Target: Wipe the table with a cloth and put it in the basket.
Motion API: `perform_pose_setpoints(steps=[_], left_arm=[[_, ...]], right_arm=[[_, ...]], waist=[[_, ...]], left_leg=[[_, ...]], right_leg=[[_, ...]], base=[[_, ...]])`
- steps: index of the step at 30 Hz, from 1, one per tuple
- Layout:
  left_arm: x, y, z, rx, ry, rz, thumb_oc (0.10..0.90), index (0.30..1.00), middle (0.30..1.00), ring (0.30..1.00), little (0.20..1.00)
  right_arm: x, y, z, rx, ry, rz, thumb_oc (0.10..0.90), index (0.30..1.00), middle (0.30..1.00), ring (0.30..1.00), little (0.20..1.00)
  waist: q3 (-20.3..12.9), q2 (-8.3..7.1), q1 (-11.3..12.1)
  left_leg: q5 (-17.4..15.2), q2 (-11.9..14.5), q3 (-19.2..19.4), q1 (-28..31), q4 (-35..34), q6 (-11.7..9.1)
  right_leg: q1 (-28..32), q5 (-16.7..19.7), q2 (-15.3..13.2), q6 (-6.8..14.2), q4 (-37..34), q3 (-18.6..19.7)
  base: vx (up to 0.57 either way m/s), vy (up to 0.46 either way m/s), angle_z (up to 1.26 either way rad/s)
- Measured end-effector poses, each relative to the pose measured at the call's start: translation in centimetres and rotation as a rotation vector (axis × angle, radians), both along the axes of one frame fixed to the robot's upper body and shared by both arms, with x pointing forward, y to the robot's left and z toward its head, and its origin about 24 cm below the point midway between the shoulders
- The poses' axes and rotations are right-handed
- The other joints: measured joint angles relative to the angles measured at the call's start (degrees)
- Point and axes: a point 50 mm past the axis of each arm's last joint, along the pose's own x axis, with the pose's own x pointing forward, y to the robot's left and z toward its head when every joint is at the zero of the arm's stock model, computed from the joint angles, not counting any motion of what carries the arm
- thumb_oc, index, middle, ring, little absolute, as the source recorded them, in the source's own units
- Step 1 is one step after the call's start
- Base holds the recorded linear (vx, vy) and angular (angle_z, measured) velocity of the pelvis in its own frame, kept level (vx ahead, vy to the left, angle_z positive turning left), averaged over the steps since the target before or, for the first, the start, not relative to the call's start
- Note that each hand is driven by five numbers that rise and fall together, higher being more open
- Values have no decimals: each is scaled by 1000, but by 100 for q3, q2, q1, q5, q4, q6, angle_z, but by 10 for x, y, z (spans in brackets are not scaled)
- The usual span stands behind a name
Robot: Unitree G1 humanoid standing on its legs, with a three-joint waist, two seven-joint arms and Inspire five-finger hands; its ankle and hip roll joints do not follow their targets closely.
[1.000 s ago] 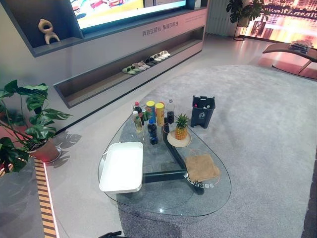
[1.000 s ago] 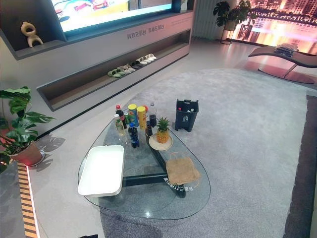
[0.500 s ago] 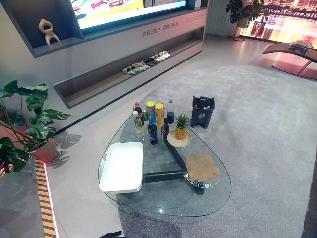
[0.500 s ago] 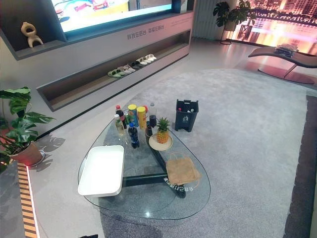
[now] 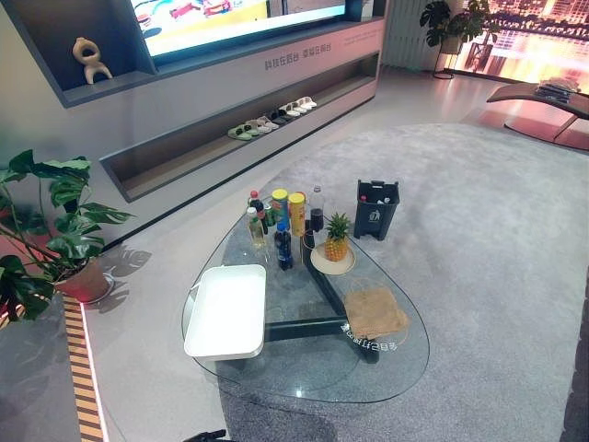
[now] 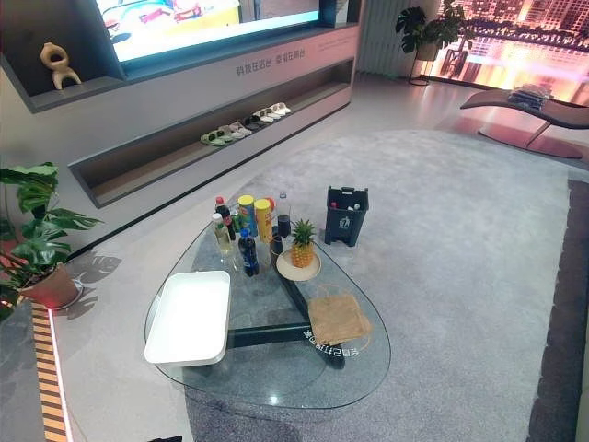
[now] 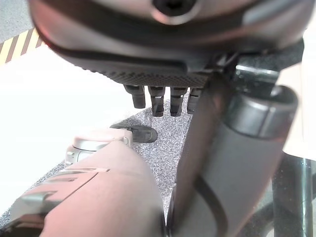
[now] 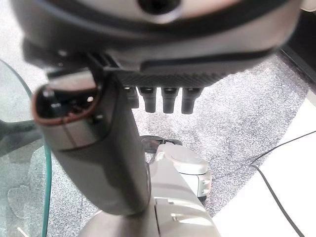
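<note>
Cloth, brown, square, lies on glass table.

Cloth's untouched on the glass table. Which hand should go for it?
Probably right: the cloth lies on the table's right side, the basket on its left. Both hands hang open.

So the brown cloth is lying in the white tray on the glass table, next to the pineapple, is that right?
Not quite. The cloth lies straight on the glass table, not in the white tray, which sits apart across the table. The left eye view shows it. The rest holds: the pineapple stands just beyond the cloth.
</note>
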Motion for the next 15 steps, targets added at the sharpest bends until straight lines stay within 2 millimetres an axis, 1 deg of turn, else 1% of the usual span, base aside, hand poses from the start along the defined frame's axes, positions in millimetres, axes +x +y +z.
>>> perform_pose_setpoints(steps=[15], left_arm=[[0, 0, 0, 0, 1, 0, 800, 900, 900, 900, 900]], right_arm=[[0, 1, 0, 1, 1, 1, 800, 900, 900, 900, 900]], waist=[[-15, -20, 1]], left_leg=[[-1, 0, 0, 7, 2, 1]], right_leg=[[8, 0, 0, -1, 0, 0]], base=[[0, 0, 0]])
